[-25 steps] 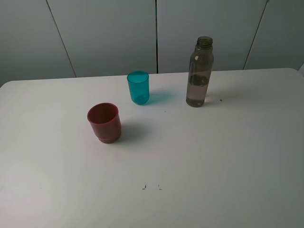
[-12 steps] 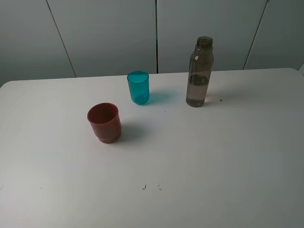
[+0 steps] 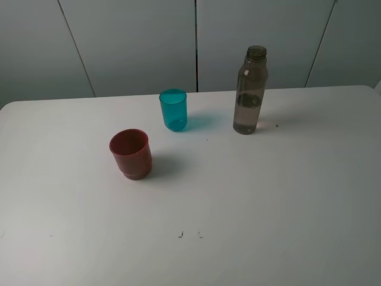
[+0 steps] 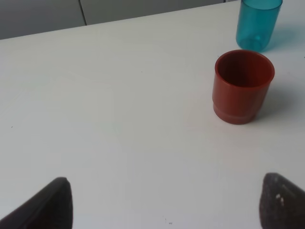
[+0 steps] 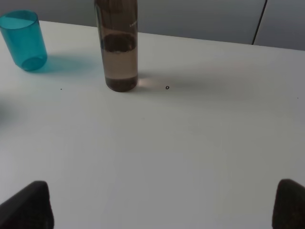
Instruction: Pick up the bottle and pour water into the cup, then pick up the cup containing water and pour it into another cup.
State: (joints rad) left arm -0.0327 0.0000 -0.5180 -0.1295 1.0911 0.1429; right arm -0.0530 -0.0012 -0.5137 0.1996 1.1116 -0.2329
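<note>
since neither arm shows in the high view and all three vessels stand untouched, the task looks to be at its very first step: reaching for the bottle (image 3: 250,89). it stands upright and uncapped on the white counter (image 3: 268,196), toward 1 o'clock from the counter's middle, and seems to hold water in its lower part. the cup (image 3: 173,110), teal, stands upright at 9 o'clock from the bottle, apart from it. another cup (image 3: 130,154), dark red, stands at 7 o'clock from the teal one, near but not touching. the right pincer (image 5: 162,205) is released, its two tips spread wide with nothing between them, and the bottle is ahead of it, well apart. the left pincer (image 4: 167,204) is likewise released and empty, facing the red cup. next, i judge, the right arm must go forward, bring its spread tips around the bottle's body, and clench firmly enough that the smooth plastic does not slip when lifted and tipped toward the teal cup
</note>
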